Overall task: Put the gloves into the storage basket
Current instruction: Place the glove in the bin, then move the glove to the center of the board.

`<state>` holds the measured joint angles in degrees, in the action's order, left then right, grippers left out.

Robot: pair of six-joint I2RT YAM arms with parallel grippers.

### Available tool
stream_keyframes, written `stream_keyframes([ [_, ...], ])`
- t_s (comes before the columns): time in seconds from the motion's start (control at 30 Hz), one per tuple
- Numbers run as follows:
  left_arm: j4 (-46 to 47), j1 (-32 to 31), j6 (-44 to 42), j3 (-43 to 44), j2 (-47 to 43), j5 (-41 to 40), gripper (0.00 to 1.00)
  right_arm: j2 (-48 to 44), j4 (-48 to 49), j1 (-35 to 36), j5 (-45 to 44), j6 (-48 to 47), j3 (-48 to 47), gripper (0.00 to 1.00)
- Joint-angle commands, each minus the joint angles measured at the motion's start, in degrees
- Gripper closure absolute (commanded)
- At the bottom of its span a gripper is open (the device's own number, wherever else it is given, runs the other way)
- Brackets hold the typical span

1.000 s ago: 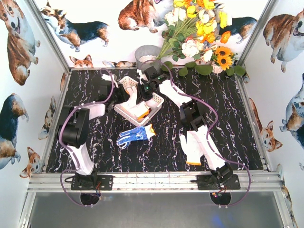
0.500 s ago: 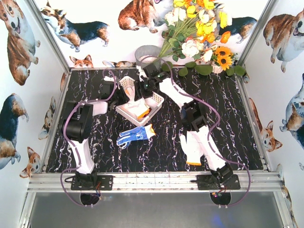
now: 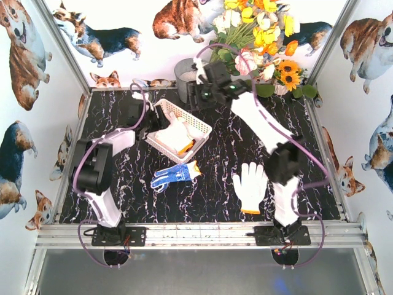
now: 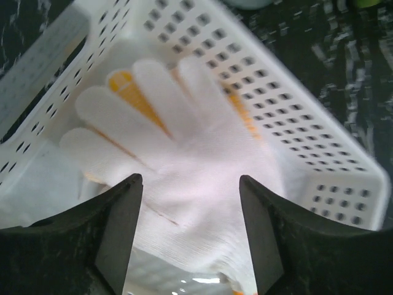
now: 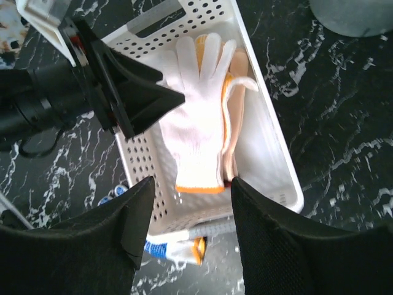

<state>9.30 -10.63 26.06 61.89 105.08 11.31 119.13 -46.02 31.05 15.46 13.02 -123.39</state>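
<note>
Basket look: the storage basket (image 5: 270,166) is showing white plastic, rectangular, with shallow walls pierced by rows of holes.
Basket place: it is sitting on the black marbled bench (image 3: 307,153), towards the far left, its long axis running from far-left to near-right; the grey bucket (image 3: 186,72) is standing just beyond it.
Gloves inside: a white knit top glove (image 5: 199,123) with an orange cuff edge is lying flat in the basket, over a second glove (image 5: 238,92) in cream with orange trim.
Their heading: both are lying along the basket's length, fingers pointing to its far end, cuffs towards the near end.
Loose white glove: the loose white glove (image 3: 250,184) is lying flat on the bench, near right, long axis running front to back, fingers pointing away, orange cuff nearest.
Blue-dotted glove: the blue-dotted glove (image 3: 174,176) is lying just in front of the basket, stretched roughly left to right, fingers pointing left, orange cuff on the right.
Left pincer: the left pincer (image 4: 189,184) is hanging over the basket with jaws apart, gripping nothing.
Right pincer: the right pincer (image 5: 191,187) is hovering higher above the basket, jaws spread, holding nothing.
</note>
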Motion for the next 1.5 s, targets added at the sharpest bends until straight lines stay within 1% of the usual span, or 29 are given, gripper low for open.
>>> stream_keyframes([
  [0.0, -1.96, -1.99, -1.64, 3.41, -7.92, 2.09, 0.38, -14.82, 7.56, 0.07, -3.67, 2.47, 13.86, 0.45],
  [0.03, -2.91, -2.36, -2.02, 3.41, -9.6, 2.01, 0.36, -18.39, 8.74, 0.07, -4.21, 3.05, 16.18, 0.45],
  [0.1, -4.96, -2.9, -2.4, 2.56, -14.76, 1.52, 0.32, -25.57, 9.48, -0.04, -5.49, 4.77, 24.37, 0.45],
  [0.23, -10.26, -3.08, -2.53, -1.92, -25.27, -0.11, 0.22, -37.79, 5.95, -0.48, -11.1, 7.73, 36.96, 0.46],
  [0.3, -15.63, -3.06, -3.12, -3.64, -30.89, -1.87, 0.19, -43.81, 3.22, -1.22, -13.48, 10.1, 43.52, 0.46],
  [0.4, -26.24, -3.08, -4.49, -4.47, -38.41, -5.05, 0.15, -51.79, -2.45, -3.0, -17.02, 14.65, 53.0, 0.46],
  [0.47, -33.38, -3.08, -5.87, -4.04, -41.98, -7.37, 0.12, -56.25, -6.39, -3.35, -19.46, 18.54, 58.57, 0.47],
  [0.5, -36.51, -3.08, -6.46, -3.79, -43.6, -8.1, 0.1, -58.08, -7.65, -3.36, -19.75, 20.01, 61.49, 0.48],
  [0.57, -41.68, -3.0, -7.88, -3.42, -46.21, -8.99, 0.08, -60.99, -9.47, -3.36, -20.17, 23.02, 66.68, 0.5],
  [0.63, -44.48, -2.99, -9.46, -3.27, -48.43, -10.33, 0.07, -63.26, -9.93, -3.32, -19.76, 26.05, 72.15, 0.51],
  [0.73, -46.37, -2.99, -11.6, -4.12, -51.42, -14.31, 0.05, -65.96, -9.24, -2.74, -19.45, 29.55, 77.29, 0.52],
  [0.9, -43.22, -2.99, -14.16, -10.35, -55.06, -21.54, 0.05, -64.64, -9.16, 0.25, -21.46, 31.73, 80.48, 0.52],
  [1.0, -39.99, -2.99, -13.53, -14.41, -56.81, -22.17, 0.05, -61.45, -10.95, 2.81, -22.62, 33.02, 80.38, 0.51],
  [1.07, -37.24, -2.99, -13.64, -17.25, -57.92, -21.87, 0.05, -59.72, -10.91, 5.83, -24.75, 33.79, 80.58, 0.51],
  [1.2, -37.93, -2.98, -15.6, -16.78, -58.13, -23.71, 0.05, -57.05, -8.29, 8.89, -26.9, 33.09, 81.27, 0.51],
  [1.3, -38.16, -2.98, -16.47, -16.92, -57.81, -25.95, 0.05, -54.65, -5.63, 9.11, -27.04, 31.63, 81.82, 0.5],
  [1.47, -38.83, -2.92, -16.38, -16.45, -57.26, -27.09, 0.05, -49.0, -1.2, 9.29, -26.19, 27.78, 81.66, 0.49],
])
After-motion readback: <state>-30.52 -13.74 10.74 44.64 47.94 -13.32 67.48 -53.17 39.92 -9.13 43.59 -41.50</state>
